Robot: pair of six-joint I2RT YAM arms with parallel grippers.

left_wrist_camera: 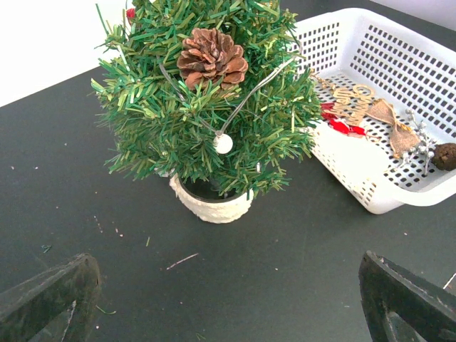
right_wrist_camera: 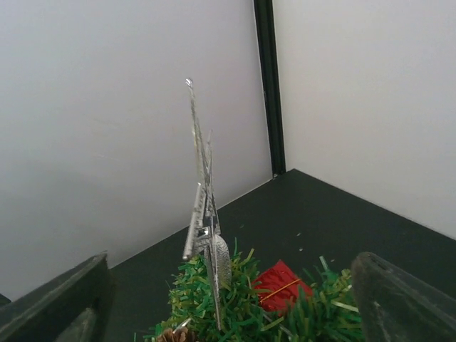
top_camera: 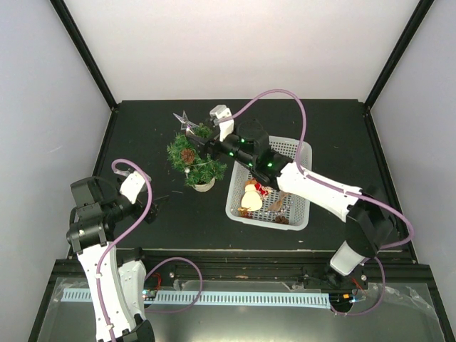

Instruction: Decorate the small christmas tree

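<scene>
The small christmas tree (top_camera: 194, 158) stands in its white pot (left_wrist_camera: 214, 203) on the dark table (top_camera: 142, 135), left of centre in the overhead view, just beside the white basket (top_camera: 303, 153) on its right. A silver star (right_wrist_camera: 203, 214) rises upright from the treetop. A pine cone (left_wrist_camera: 212, 57) sits high in the needles, a red ornament (right_wrist_camera: 281, 285) is tucked near the top, and a white bead (left_wrist_camera: 223, 143) hangs on a thin silver cord lower down.

The right pincer (right_wrist_camera: 228, 292) hovers over the treetop, released, its fingers wide apart on either side of the star without touching it. The left pincer (left_wrist_camera: 228, 310) is also released and holds nothing, high over the table to the left of the pot.

In the basket lie a snowman (top_camera: 251, 196), a burlap bow (left_wrist_camera: 395, 128) and a gold wooden piece (left_wrist_camera: 349, 100).
</scene>
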